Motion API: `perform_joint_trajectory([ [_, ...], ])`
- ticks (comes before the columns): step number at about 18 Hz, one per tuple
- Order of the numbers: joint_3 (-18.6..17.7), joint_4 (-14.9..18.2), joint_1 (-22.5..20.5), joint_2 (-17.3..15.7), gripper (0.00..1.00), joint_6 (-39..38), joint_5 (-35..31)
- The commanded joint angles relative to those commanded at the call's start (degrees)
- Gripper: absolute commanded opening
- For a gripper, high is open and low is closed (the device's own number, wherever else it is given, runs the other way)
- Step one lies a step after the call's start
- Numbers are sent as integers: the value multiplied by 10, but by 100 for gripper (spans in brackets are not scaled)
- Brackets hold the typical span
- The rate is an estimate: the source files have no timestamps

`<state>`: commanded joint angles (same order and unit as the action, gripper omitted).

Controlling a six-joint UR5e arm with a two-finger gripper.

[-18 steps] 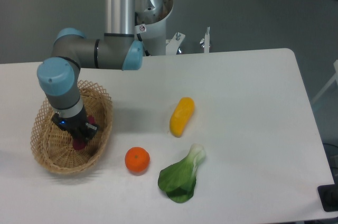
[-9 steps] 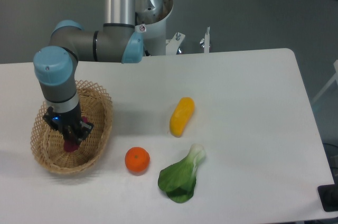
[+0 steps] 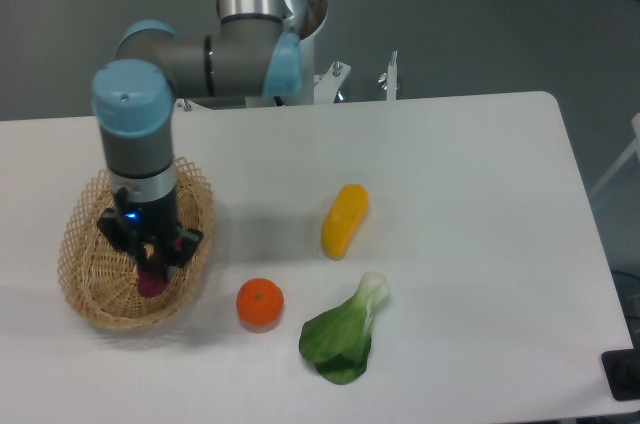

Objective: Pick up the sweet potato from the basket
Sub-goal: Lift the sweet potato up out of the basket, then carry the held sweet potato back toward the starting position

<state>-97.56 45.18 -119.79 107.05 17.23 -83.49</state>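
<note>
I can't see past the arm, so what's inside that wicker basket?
Above the basket, a reddish-purple sweet potato shows at the end effector, which seems closed on it. The arm hides most of the potato and the basket floor behind.

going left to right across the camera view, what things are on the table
basket → sweet potato, at the gripper above the basket → orange → bok choy. The yellow vegetable overlaps the bok choy's span, so its place is left out.

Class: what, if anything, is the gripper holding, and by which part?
The gripper is shut on the sweet potato, gripping its upper end; the lower end hangs over the basket.
</note>
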Motion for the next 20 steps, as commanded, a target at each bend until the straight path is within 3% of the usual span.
perform_joint_trajectory([
  [4, 13, 0, -32, 3, 13, 46, -4],
  [10, 18, 1, -117, -1, 13, 142, -3],
  [15, 34, 2, -156, 11, 13, 210, -4],
  [17, 40, 14, -182, 14, 13, 254, -4],
  [20, 61, 67, -218, 16, 14, 332, -4],
])
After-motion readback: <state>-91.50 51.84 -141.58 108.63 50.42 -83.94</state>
